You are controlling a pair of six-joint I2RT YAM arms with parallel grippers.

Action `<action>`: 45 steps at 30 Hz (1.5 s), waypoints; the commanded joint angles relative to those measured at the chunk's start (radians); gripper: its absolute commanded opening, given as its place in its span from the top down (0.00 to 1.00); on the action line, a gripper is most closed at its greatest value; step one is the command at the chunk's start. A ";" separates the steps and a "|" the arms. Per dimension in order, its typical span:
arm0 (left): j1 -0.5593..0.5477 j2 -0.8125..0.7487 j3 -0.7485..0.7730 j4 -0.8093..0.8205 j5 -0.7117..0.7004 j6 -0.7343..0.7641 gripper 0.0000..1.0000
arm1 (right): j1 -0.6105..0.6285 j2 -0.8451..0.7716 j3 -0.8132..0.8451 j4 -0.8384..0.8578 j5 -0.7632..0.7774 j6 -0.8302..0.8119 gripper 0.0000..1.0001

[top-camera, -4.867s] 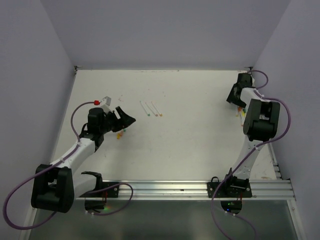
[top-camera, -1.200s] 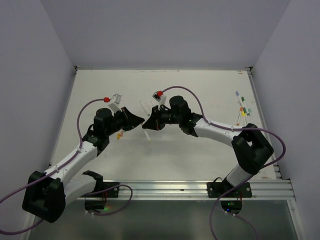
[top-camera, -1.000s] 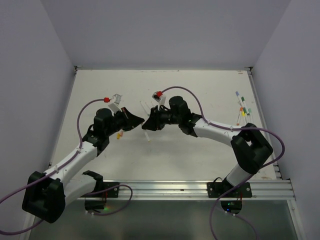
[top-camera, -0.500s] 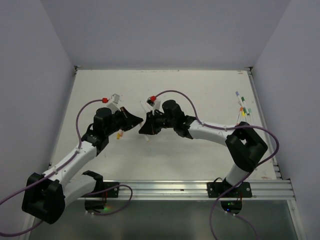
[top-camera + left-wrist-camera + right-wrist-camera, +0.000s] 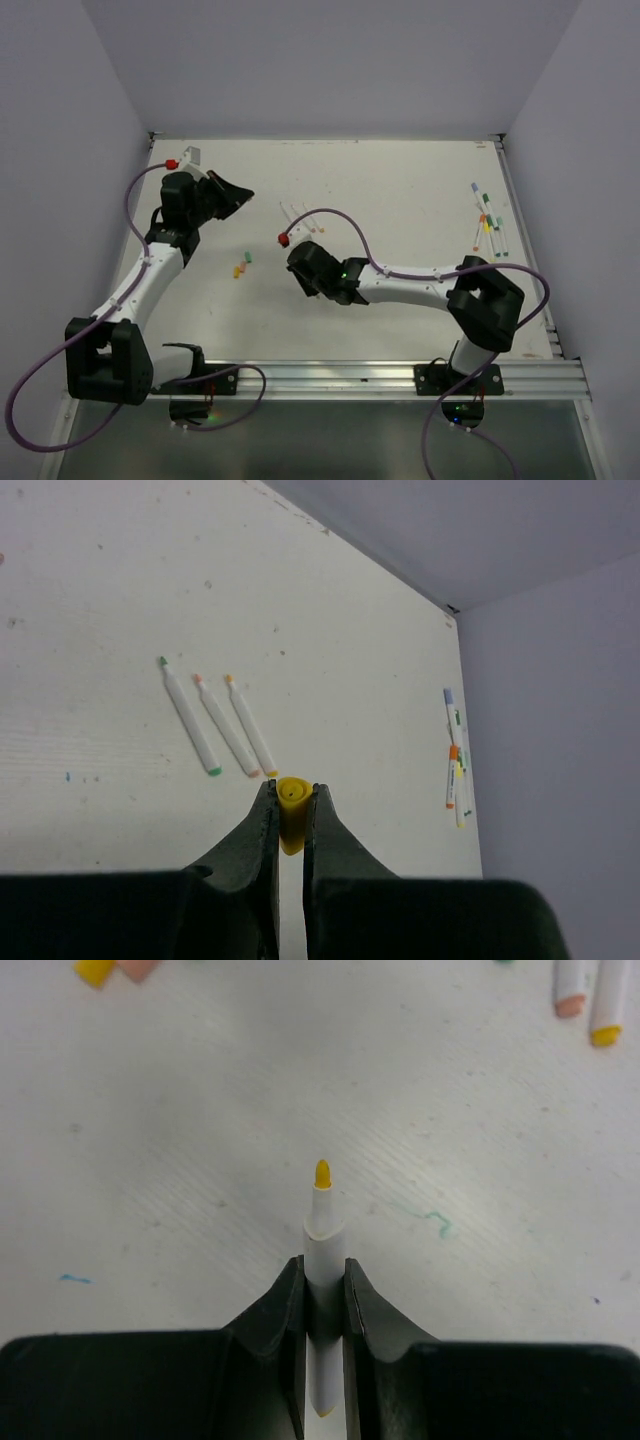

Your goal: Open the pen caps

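Jaws: left near far-left corner of table (image 5: 400, 190), tight on yellow cap (image 5: 291, 793); right mid-table, tight on uncapped pen (image 5: 322, 1238).

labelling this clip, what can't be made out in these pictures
Top external: the yellow cap in the left gripper is too small to see.
Top external: the pen in the right gripper is hidden under its wrist.
Right wrist: loose caps and two pens are cut by the top edge.
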 commanded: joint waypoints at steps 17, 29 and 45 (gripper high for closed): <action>0.015 -0.160 -0.265 -0.294 -0.316 0.228 1.00 | -0.544 0.375 0.579 -0.235 -0.186 -0.211 1.00; 0.018 -0.086 -0.308 -0.236 -0.305 0.228 1.00 | -0.550 0.549 0.690 -0.166 -0.321 -0.157 1.00; 0.022 -0.054 -0.363 -0.242 -0.351 0.191 0.94 | -0.550 0.558 0.659 -0.131 -0.423 -0.130 1.00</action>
